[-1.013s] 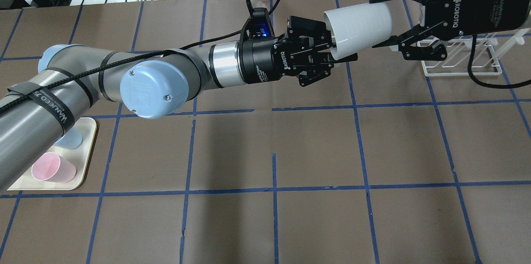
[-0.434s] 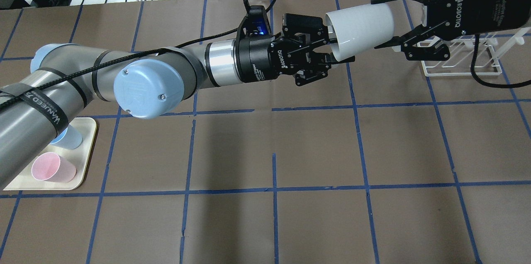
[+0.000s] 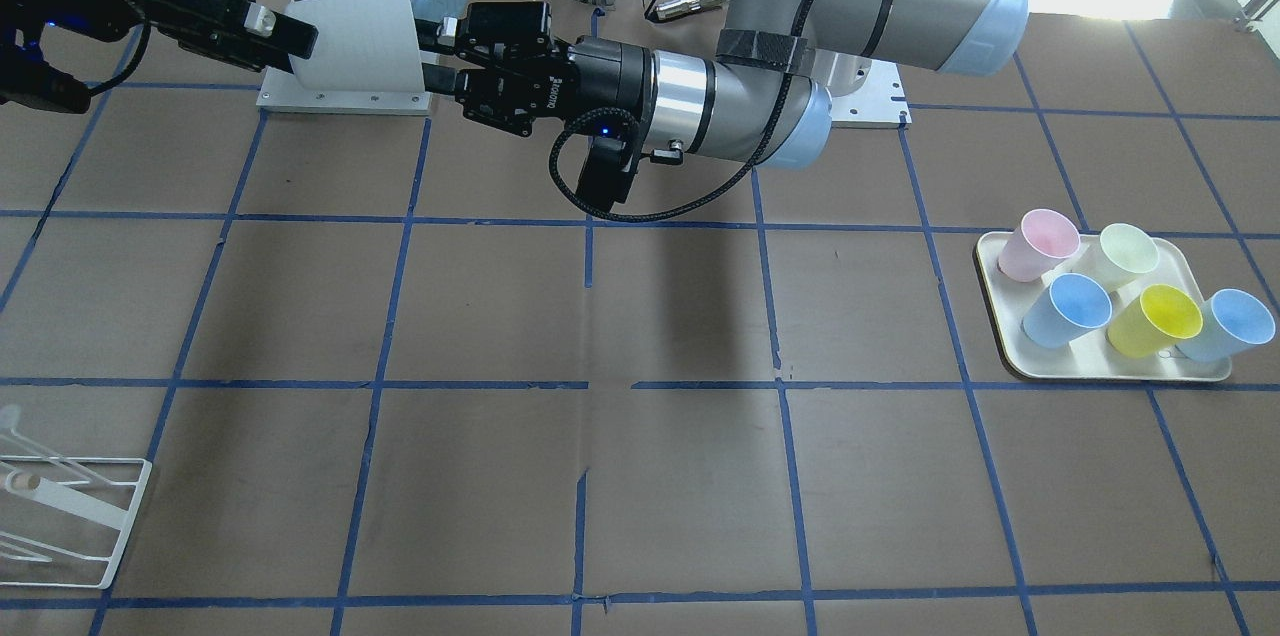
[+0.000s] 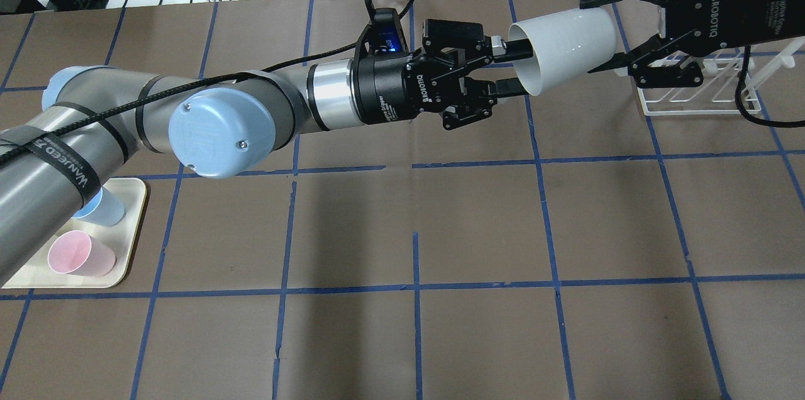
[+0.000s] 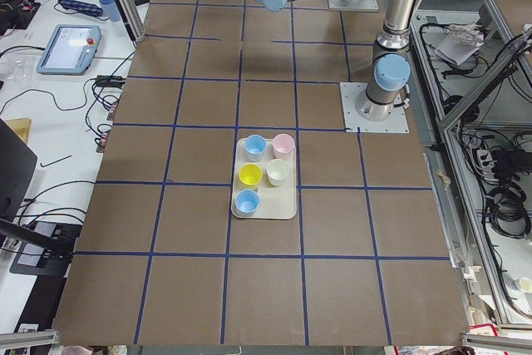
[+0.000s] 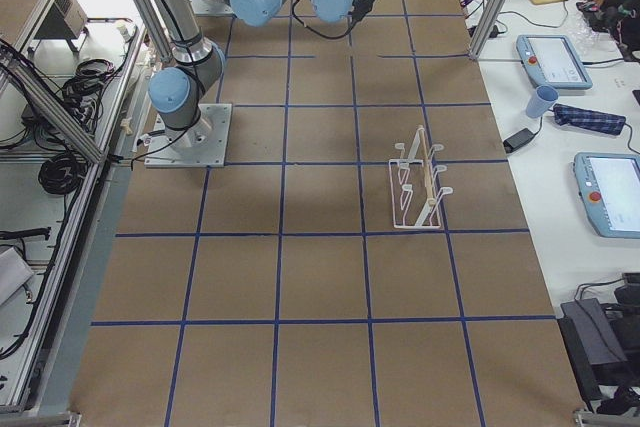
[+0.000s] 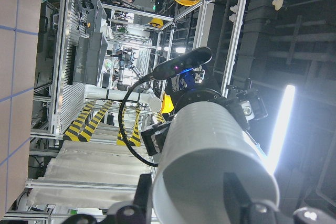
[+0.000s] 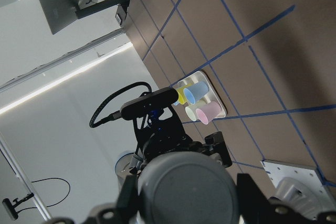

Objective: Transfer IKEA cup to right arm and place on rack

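Brown gridded table (image 4: 478, 224); cup (image 4: 566, 48) midair on its side, right gripper (image 4: 597, 35) clenched on its base end. Left gripper (image 4: 510, 66) jaws spread at rim, not gripping. Rack (image 4: 692, 107) nearby.

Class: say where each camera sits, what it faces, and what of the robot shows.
Front-facing: across the table, facing the robot; left arm, right end effector.
Overhead: behind the robot, looking down; left end effector, right end effector.
Left: end by the tray; robot far.
Right: opposite end; rack central.
Left wrist: IKEA cup, rim first.
Right wrist: cup's base.
Shared: both wrist views show the cup.
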`<state>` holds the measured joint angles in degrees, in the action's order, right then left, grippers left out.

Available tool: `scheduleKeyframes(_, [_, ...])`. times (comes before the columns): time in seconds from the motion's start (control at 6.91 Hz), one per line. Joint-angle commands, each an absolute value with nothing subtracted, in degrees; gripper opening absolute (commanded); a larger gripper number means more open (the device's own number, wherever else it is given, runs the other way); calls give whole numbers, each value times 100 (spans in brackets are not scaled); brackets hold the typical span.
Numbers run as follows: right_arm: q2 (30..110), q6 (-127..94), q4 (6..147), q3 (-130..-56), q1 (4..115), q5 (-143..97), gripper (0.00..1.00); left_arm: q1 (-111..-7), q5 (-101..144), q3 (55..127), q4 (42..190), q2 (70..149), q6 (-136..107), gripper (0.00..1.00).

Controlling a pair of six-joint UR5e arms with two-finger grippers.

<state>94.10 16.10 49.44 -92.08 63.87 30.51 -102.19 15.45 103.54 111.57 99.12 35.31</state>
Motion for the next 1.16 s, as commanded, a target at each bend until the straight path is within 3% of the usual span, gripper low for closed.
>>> scheduleKeyframes(0.0, [9404,1477,5614,-9193,6092,3663,17,-10213,1547,10354,11153,9905,3507,55])
scheduleKeyframes(0.29, [9326,1415,5888,-9185,6047,3902,15,-10213,1538,10354,11162,9896,3498,55])
scheduleKeyframes(0.58, [9167,1301,7008,-9123,6047,4811,5,-10056,1434,10354,11214,9792,3263,59])
scheduleKeyframes(0.72, [9167,1301,7840,-9140,6056,5634,0,-9750,806,10345,11206,9678,3122,59])
scheduleKeyframes(1.01, [9185,1606,8533,-9141,6100,6878,0,-8986,-765,10266,11145,9493,2988,62])
